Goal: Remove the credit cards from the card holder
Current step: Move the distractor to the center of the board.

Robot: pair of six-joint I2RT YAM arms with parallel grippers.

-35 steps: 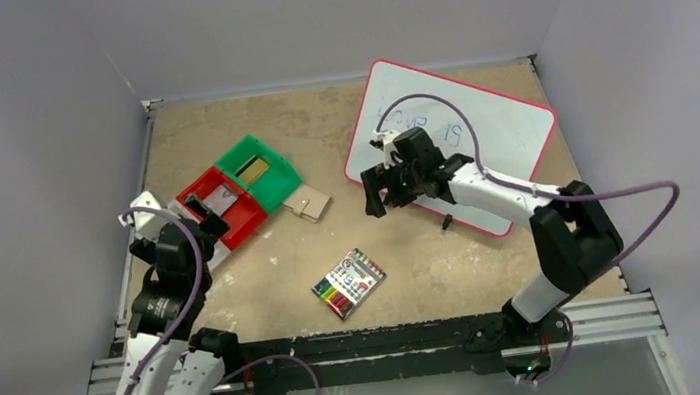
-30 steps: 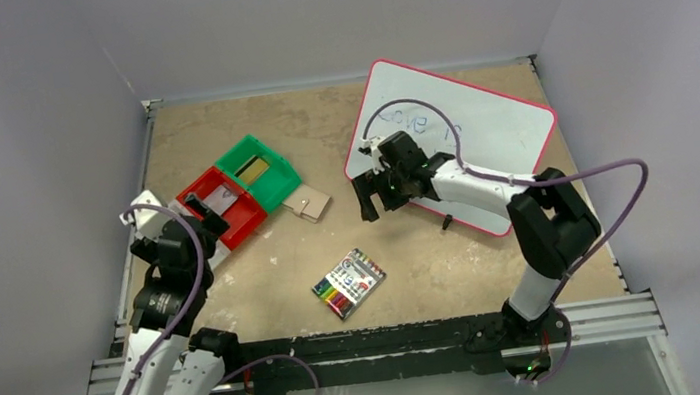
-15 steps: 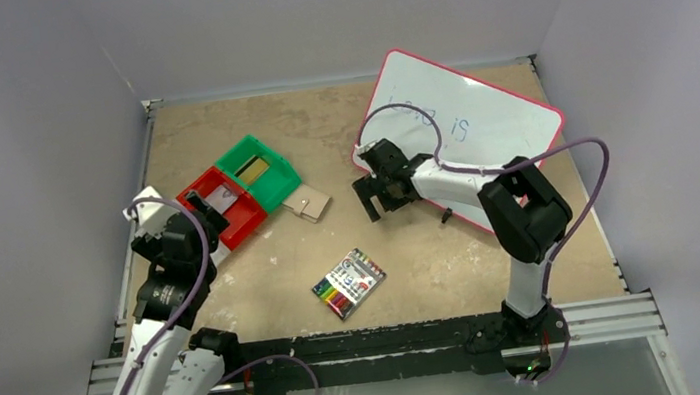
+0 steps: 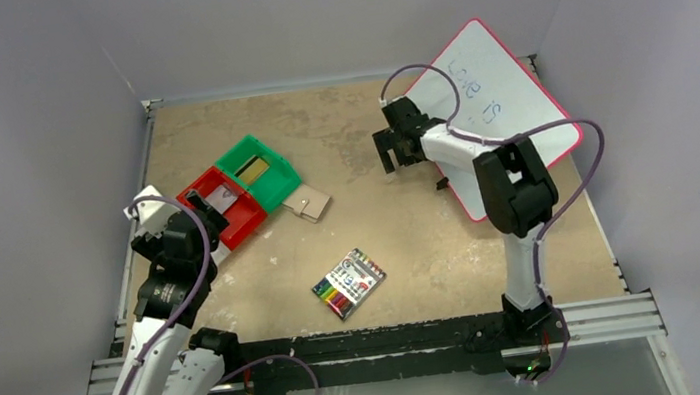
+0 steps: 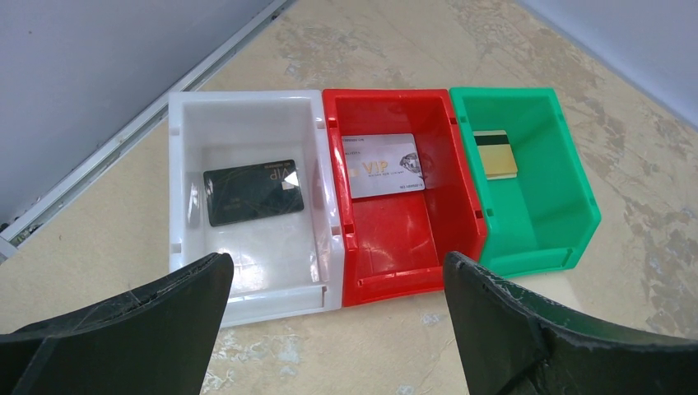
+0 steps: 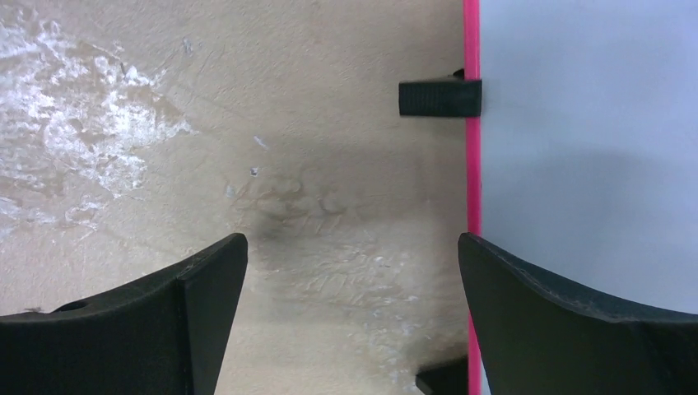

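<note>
Scuffed tan tabletop (image 4: 413, 250), grey walls (image 4: 18, 148); L claw (image 5: 335, 271) & R claw (image 6: 351, 247) both apart, empty

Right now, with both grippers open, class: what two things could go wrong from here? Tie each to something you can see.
1. The right gripper hangs open at the pink edge of the whiteboard; a sideways move could snag and shove the board.
2. The left gripper hovers open just before the white bin and red bin; pushing forward might knock them and spill the black card and silver card.
</note>
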